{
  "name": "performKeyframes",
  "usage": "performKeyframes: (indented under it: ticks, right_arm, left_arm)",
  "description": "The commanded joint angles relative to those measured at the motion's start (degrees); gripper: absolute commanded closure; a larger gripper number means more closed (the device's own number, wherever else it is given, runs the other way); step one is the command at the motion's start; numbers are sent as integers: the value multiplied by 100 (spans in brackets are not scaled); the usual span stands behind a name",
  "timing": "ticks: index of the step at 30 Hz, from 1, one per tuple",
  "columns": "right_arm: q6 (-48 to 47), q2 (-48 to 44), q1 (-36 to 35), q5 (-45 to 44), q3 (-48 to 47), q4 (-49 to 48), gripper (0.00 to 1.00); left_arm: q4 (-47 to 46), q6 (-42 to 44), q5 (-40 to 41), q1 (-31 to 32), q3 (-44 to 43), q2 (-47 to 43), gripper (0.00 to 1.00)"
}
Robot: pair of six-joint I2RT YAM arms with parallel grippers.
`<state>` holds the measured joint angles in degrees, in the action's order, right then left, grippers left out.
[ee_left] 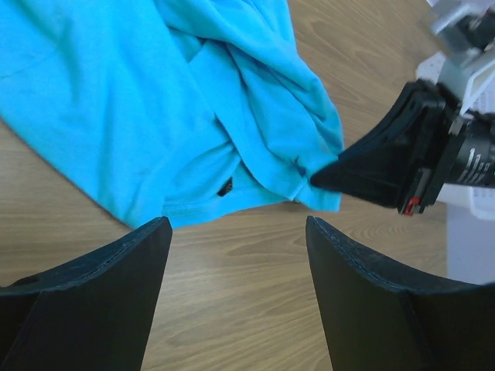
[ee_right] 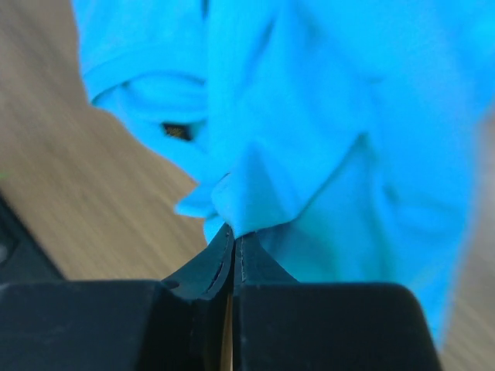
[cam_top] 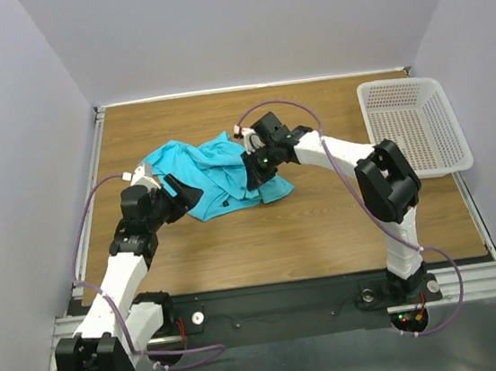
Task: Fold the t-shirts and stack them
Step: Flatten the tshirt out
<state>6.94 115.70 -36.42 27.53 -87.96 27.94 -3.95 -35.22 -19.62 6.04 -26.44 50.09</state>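
One turquoise-blue t-shirt (cam_top: 215, 171) lies crumpled on the wooden table (cam_top: 325, 221), its small dark neck label (ee_left: 225, 186) showing near the front hem. My right gripper (cam_top: 256, 174) is shut on a fold of the t-shirt (ee_right: 309, 139) at its right edge, the cloth pinched at the fingertips (ee_right: 234, 239). My left gripper (cam_top: 180, 196) is open and empty, just off the shirt's front-left edge, with bare wood between its fingers (ee_left: 100, 294). In the left wrist view the t-shirt (ee_left: 155, 100) fills the upper left and the right gripper (ee_left: 317, 179) holds its corner.
A white plastic mesh basket (cam_top: 414, 124) stands at the table's back right. Purple cables loop from both arms. The right arm's elbow (cam_top: 388, 182) rises over the right-middle of the table. Grey walls close in three sides.
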Motion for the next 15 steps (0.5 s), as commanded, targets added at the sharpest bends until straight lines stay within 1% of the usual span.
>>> performKeyframes:
  ticks: [1,2,3,5,7,8,11,12,15]
  right_arm:
    - [-641,-715,232,-1423,-493,-61,99]
    - [-885,-785,441,-1661,-511,-52,99]
    - [-1192,-855,556,-2150,-529,-26,99]
    - [-1510,-891,837,-2715,-485,-43,99]
    - [-1800,-743,1083,-3461,-511,-61,100]
    - [-1819,-672,1172,-3552,-555,-70,100]
    - [-1880,-374,1366,-3728,-774,-87,99]
    - [-1880,-303,1392,-3763,-836,-79,99]
    - [-1819,-136,1436,-3694,-968,-79,99]
  left_arm:
    - [-756,-231,-51,318,16,264,19]
    - [-800,-222,10,466,-10,448,19]
    - [-905,-213,45,555,-72,545,19]
    - [-968,-143,185,818,-186,852,19]
    - [-1073,-3,317,1090,-352,1177,19]
    - [-1108,50,344,1092,-414,1292,19]
    - [-1187,365,432,1460,-765,1783,20]
    - [-1170,445,476,1670,-871,1916,21]
    - [-1013,621,730,1970,-1302,2399,21]
